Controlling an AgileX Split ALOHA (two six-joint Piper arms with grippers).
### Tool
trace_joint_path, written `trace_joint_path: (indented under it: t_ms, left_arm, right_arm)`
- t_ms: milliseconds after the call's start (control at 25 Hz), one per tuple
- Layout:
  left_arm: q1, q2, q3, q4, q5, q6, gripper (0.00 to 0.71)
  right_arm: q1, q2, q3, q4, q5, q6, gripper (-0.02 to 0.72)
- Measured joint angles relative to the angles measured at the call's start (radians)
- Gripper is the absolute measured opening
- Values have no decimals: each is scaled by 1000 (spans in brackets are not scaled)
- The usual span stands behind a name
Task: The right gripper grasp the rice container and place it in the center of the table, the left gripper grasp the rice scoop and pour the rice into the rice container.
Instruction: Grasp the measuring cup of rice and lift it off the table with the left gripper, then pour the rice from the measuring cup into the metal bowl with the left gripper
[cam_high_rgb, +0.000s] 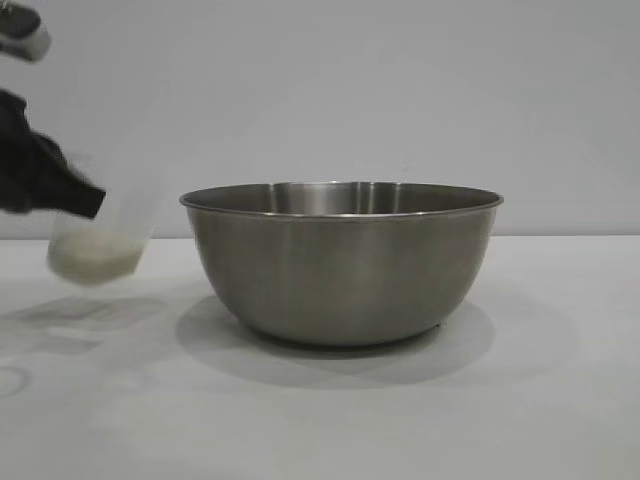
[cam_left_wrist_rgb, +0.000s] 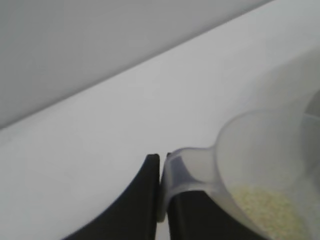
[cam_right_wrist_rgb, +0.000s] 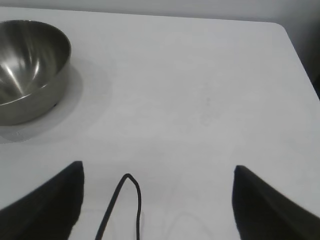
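left gripper (cam_left_wrist_rgb: 161, 172) clamping rice scoop (cam_high_rgb: 98, 240) handle, beside rice container (cam_high_rgb: 340, 262)

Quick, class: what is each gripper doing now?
Left gripper: shut on the translucent plastic rice scoop handle.
Right gripper: open, holding nothing.

Level front view, two wrist views

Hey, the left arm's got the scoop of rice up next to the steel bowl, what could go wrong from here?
1. The left end effector pinches only the thin handle of the rice scoop, so the scoop might twist or slip.
2. The scoop sits below the rim of the rice container; moving sideways without rising could knock it.
3. The rice could spill onto the table if tipped too early.
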Motion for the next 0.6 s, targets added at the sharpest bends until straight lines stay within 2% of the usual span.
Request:
trace_joint_path:
  t_ms: [240, 600]
  left_arm:
    - [0, -57, -114, 91, 0, 104, 0]
    - [0, -59, -303, 387, 0, 195, 0]
  right_arm:
    - [0, 0, 0, 0, 0, 0, 522]
    - [0, 0, 0, 0, 0, 0, 522]
